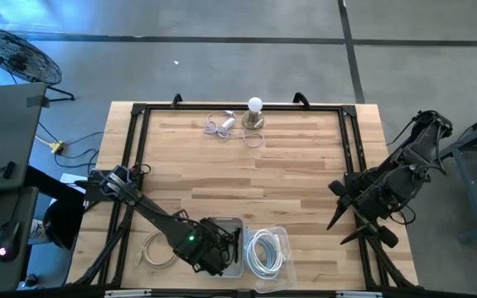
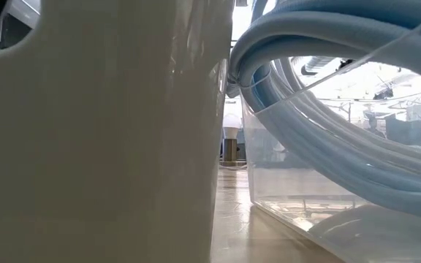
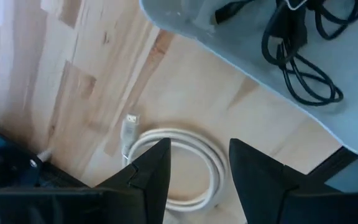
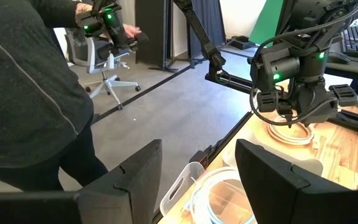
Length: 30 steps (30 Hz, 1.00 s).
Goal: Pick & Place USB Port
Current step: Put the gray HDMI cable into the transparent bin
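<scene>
Two bins [image 1: 281, 236] sit side by side at the table's [image 1: 305, 165] near edge; a cable coil [image 1: 157, 252] lies left of them; a bulb [image 1: 255, 112] stands at the far edge, another cable [image 1: 220, 126] beside it.

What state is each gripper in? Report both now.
Left gripper: open, empty, above the white cable on the table.
Right gripper: open, empty, above the table's right side.
</scene>
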{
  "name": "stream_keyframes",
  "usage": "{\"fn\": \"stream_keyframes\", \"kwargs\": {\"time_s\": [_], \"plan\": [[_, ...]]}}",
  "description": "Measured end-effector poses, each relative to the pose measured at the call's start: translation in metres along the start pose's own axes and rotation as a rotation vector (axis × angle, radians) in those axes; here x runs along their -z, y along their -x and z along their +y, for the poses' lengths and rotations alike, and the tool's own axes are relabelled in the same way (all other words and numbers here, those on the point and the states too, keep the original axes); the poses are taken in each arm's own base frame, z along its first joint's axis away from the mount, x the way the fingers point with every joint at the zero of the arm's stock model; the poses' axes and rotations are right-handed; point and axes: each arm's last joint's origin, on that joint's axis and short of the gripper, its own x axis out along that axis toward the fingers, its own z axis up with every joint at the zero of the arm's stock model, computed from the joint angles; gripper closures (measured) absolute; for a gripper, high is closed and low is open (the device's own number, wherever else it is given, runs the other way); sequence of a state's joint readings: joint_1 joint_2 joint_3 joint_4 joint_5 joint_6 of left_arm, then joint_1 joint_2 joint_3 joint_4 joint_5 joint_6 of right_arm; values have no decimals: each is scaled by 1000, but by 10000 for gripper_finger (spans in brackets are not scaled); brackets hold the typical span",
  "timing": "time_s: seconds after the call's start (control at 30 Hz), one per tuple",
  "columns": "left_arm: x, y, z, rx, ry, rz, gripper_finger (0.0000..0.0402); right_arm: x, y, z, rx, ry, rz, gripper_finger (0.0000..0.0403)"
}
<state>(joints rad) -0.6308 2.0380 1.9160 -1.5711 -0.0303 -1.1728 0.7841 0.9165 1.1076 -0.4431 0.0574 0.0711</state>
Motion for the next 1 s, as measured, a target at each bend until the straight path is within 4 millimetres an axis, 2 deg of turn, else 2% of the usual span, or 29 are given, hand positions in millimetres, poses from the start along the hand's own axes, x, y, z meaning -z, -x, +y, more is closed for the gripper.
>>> {"fn": "stream_keyframes", "kwargs": {"time_s": [0.1, 0.7, 1.0], "plan": [[-1, 0, -4, 44, -128, 2, 244, 0, 0, 0, 0, 0, 1, 206], [-9, 1, -9, 48, -268, -163, 244, 1, 0, 0, 0, 5, 10, 206], [-8, 1, -9, 35, -316, -167, 240, 3, 0, 0, 2, 5, 28, 206]]}}
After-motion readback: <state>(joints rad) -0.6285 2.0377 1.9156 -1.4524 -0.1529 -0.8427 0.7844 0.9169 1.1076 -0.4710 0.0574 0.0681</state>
